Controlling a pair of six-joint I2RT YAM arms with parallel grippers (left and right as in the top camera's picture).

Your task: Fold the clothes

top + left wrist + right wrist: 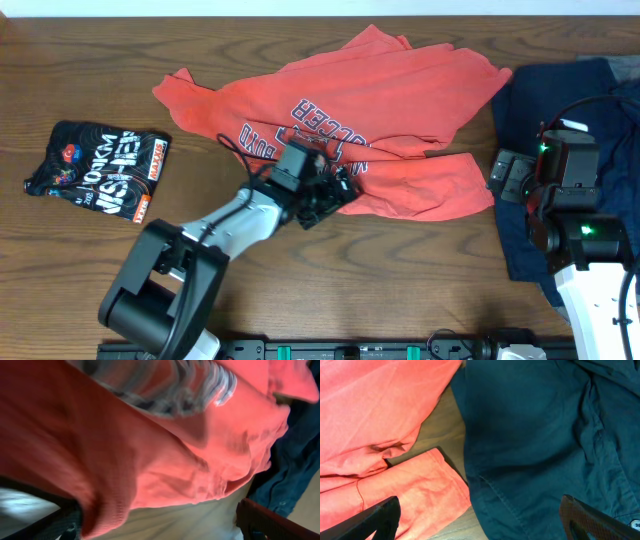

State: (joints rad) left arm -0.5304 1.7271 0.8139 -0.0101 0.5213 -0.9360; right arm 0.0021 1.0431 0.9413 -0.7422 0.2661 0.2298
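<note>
- The T-shirt (400, 90) lies crumpled at the middle of the table (400, 300), toward its far edge, with its navy lettering partly showing among the folds.
- The left gripper (333, 195) sits at the shirt's near edge, just beside the lettering. Its jaws are spread wide, and red cloth drapes over one finger in the left wrist view.
- The right gripper (505, 177) hovers above a navy garment, near the shirt's right hem. Its jaws are spread wide and pinch nothing.
- A black shirt (100, 168) lies well apart, at the left.
</note>
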